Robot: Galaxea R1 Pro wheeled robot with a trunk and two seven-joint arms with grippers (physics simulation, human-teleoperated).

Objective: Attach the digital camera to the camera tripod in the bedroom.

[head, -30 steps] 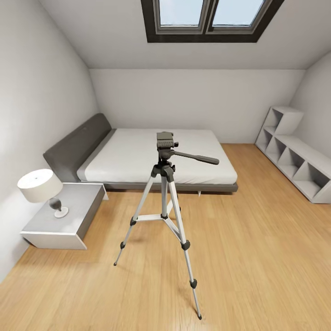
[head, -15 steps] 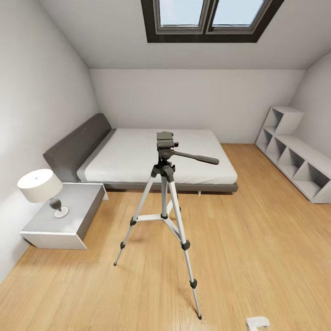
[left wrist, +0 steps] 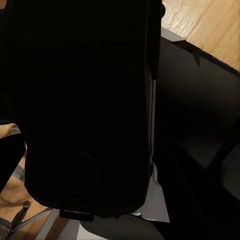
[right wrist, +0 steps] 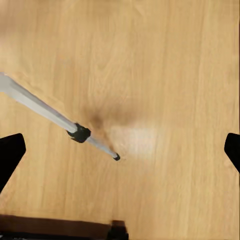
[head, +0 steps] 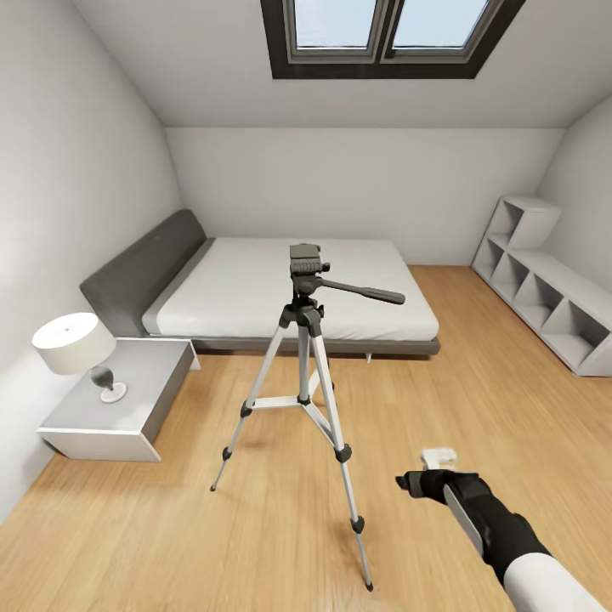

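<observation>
Tripod legs are seen spread on the light wood floor at the middle of the head view, where the camera tripod stands upright in front of the grey low bed. Its black pan head is bare, with the long handle pointing toward the robot's right. In the right wrist view, one silver leg of the tripod is shown from above, with its black joint and foot resting on the floor planks; the head of the tripod is not covered by that view.

A large dark boxy shape, possibly the digital camera, is pressed close to the lens in the left wrist view. Whether it is pinched by the left gripper cannot be told, as the fingers are lost in the darkness.

The right gripper is held with its jaws spread wide, its black fingertips sitting at opposite edges of the wrist picture with nothing held between them, only floor and part of a tripod leg in view there. In the head view the right gripper is found low at the right, near the tripod's nearest leg yet apart from it.

Compared with half a second earlier, the right arm has been raised well into the head view. The tripod, bed, lamp, nightstand and shelf unit are unchanged.
</observation>
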